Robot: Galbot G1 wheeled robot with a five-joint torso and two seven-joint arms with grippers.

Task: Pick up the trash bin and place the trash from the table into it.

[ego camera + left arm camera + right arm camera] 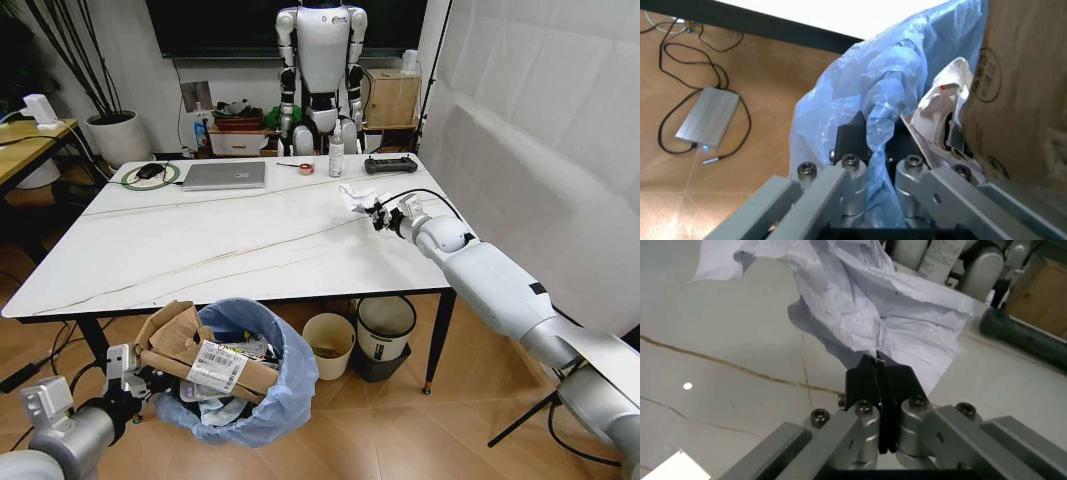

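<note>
The trash bin (262, 395), lined with a crinkled light-blue bag (873, 75), hangs just in front of the table's (200, 250) near edge, stuffed with a torn brown cardboard box (185, 345) and paper scraps. My left gripper (148, 381) is shut on its bagged rim; the left wrist view shows the fingers (870, 134) pinching the blue plastic beside the cardboard box (1023, 85). My right gripper (377, 214) reaches over the table's far right part, shut on a piece of trash, a crumpled white paper (356, 198). The right wrist view shows the paper (867, 305) clamped in that gripper (878, 369), just above the tabletop.
A grey laptop (225, 175), a mouse on a round pad (150, 172), a red tape roll (306, 168), a white spray bottle (336, 156) and a black bar (390, 164) line the far edge. Under the table stand a cream bin (328, 345) and a black-rimmed white bin (385, 328).
</note>
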